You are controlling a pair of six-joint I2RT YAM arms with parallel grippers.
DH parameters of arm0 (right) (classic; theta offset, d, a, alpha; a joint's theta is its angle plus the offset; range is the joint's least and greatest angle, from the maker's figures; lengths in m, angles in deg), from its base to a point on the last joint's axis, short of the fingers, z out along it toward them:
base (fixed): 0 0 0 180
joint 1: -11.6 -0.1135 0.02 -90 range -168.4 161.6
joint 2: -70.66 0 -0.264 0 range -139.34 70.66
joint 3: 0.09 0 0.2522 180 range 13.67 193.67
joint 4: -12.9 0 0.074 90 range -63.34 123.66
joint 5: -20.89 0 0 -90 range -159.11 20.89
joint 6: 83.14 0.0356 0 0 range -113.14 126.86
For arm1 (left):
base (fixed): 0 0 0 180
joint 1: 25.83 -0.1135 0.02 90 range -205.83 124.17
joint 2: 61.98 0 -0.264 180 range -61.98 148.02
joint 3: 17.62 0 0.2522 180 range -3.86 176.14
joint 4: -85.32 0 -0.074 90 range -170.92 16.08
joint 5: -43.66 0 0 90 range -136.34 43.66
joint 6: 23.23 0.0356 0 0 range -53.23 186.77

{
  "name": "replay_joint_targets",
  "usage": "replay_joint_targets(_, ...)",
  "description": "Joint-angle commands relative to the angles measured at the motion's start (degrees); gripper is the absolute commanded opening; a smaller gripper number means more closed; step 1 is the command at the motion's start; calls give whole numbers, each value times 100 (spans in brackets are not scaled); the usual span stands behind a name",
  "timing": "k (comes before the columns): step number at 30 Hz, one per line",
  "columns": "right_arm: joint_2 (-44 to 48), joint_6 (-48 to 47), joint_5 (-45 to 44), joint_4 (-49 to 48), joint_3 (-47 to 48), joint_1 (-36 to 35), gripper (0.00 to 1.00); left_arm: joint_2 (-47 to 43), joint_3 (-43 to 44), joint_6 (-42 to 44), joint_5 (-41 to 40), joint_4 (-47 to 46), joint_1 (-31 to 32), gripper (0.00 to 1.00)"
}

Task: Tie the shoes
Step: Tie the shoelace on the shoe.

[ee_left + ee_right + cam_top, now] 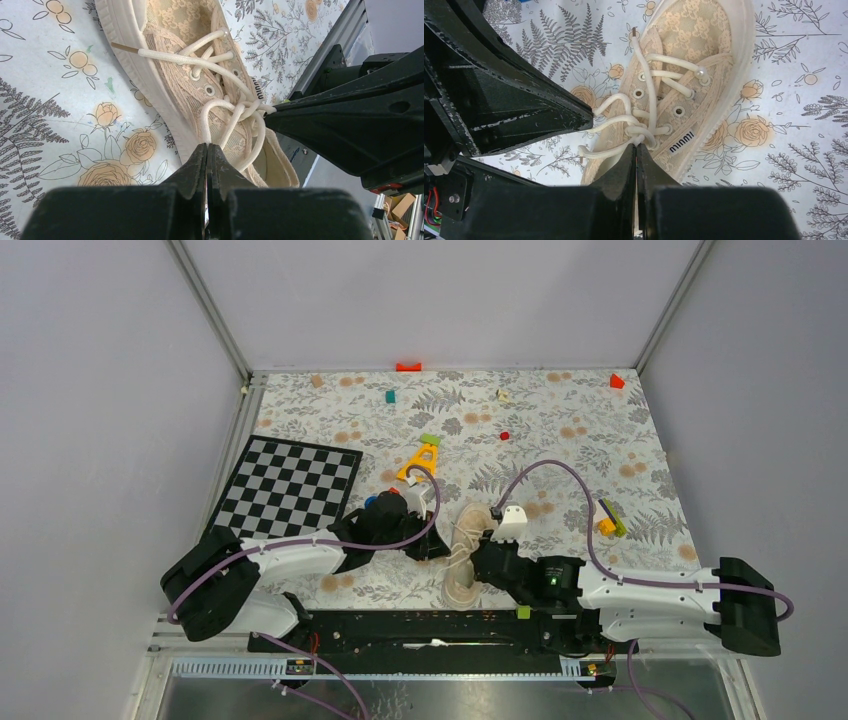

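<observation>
— Where is the cream-beige lace-fabric sneaker (463,552)?
— On the floral-printed tabletop (560,430), near the arm bases, between both arms.
— And the pincers?
— The left pincer (206,150) is pressed together on a loop of the pale cream laces (200,59). The right pincer (636,149) is clamped on them at the crossing.

Looking steeply down from high behind the near edge of the table (600,430), taking in all of it from far off. Peering from the left wrist, very close, along the left fingers (192,170) at the sneaker (170,30) just past their tips. Doing likewise from the right wrist over the right fingers (624,167), facing the opposite way. Sharing the laces (671,60) lying between both fingertips.
</observation>
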Motion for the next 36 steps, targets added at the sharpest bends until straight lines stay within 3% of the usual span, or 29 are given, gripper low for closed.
replay_joint_targets(1, 154, -114, -404, 271, 49, 74, 0, 12, 159, 123, 156, -218, -26, 0)
replay_joint_targets(17, -85, -2760, -460, -217, 491, 150, 1, 147, 197, 174, 244, -253, -31, 0)
replay_joint_targets(22, -177, -2983, -485, -482, 439, 175, 29, 204, 206, 182, 300, -286, -26, 0)
replay_joint_targets(26, 162, -2455, -289, -339, 320, 212, 38, 231, 206, 182, 327, -310, -28, 0)
replay_joint_targets(31, 1288, -1801, 180, -715, -362, 215, 47, 276, 197, 163, 357, -371, -25, 0)
replay_joint_targets(36, 1600, -1901, 799, -573, -558, 209, 48, 339, 209, 151, 398, -429, -27, 0)
